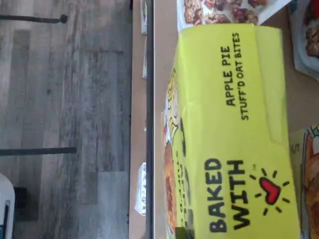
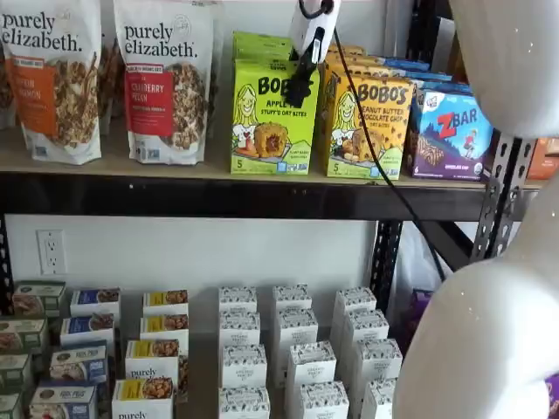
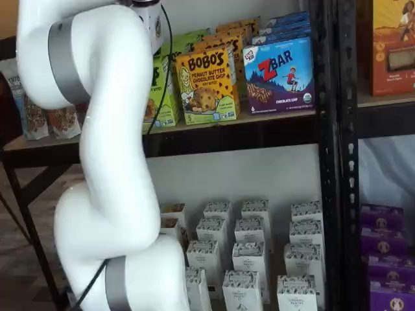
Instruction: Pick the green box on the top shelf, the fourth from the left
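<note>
We've got the fingers [image 2: 300, 87] hanging right in front of the green box [image 2: 272, 116] on the top shelf [image 2: 131, 166], lined up to grab it, though we can't tell if they're open.

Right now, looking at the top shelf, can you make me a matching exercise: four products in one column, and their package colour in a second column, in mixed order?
Products:
1. Bobo's Apple Pie box
2. Bobo's Peanut Butter Chocolate Chip box
3. Zbar box
4. Purely Elizabeth bag with the red label

Colours:
A. blue
B. white
C. green
D. orange-yellow

Pairs: 1-C, 2-D, 3-A, 4-B

The hand hangs in front of the green box; whether it is open or shut cannot be told.
</note>
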